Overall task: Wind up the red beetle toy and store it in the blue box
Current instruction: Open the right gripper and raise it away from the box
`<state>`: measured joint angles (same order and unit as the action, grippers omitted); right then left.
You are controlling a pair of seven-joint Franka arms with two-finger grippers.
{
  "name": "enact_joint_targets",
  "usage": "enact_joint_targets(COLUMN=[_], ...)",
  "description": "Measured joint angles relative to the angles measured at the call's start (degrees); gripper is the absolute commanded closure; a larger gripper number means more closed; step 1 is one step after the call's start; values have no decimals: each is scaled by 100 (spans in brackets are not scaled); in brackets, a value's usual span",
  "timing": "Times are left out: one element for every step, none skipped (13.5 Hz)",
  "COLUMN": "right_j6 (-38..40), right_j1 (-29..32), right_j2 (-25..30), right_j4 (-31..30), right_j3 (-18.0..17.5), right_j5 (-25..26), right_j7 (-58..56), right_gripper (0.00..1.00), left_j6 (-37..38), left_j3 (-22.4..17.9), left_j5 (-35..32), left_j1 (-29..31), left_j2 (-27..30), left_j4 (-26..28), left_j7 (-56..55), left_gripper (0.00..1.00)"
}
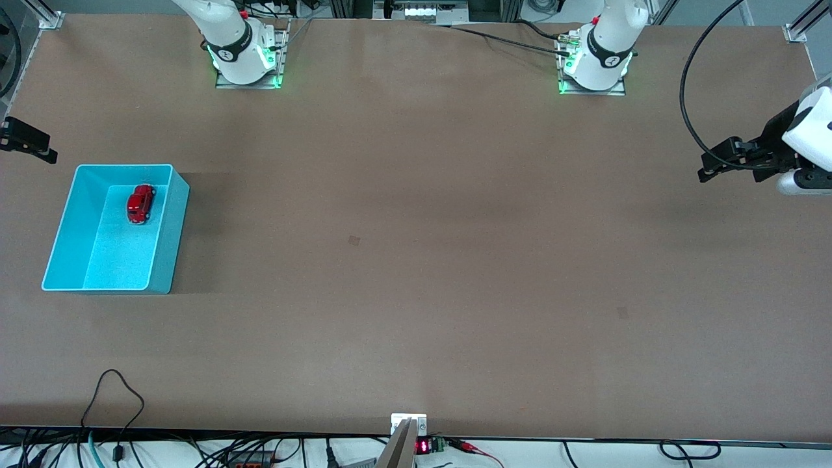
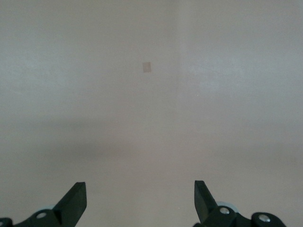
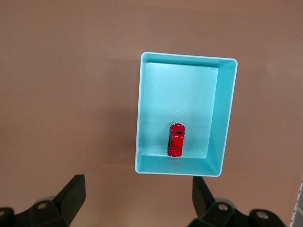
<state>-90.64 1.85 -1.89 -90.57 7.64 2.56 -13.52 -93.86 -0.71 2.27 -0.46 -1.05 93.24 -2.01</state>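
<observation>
The red beetle toy (image 1: 140,203) lies on the floor of the blue box (image 1: 170,240), toward the wall farthest from the front camera. The box stands at the right arm's end of the table. My right gripper (image 1: 40,148) hangs open and empty in the air beside the box, over the table's edge. The right wrist view looks down on the box (image 3: 222,113) with the toy (image 3: 176,139) inside; the right gripper (image 3: 138,191) is clear of both. My left gripper (image 1: 710,168) waits open over the left arm's end of the table, and in its own view the gripper (image 2: 140,198) has only bare table below.
Two small tape patches (image 1: 353,240) (image 1: 622,312) mark the brown tabletop; one patch (image 2: 147,67) shows in the left wrist view. The arm bases (image 1: 247,62) (image 1: 595,68) stand along the edge farthest from the front camera. Loose cables (image 1: 114,403) lie at the nearest edge.
</observation>
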Motion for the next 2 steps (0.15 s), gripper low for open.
enact_joint_targets(right_j6=[43, 73], right_j1=[0, -1], right_j2=[-2, -6], right_j4=[16, 29], right_j3=[-12, -18], right_j5=[0, 0], right_j7=[0, 0], right_gripper=[0, 0], left_j6=[0, 0], left_j3=[0, 0], left_j5=[0, 0], left_j1=[0, 0], left_j2=[0, 0], left_j4=[0, 0], left_j7=[0, 0], left_gripper=[0, 0])
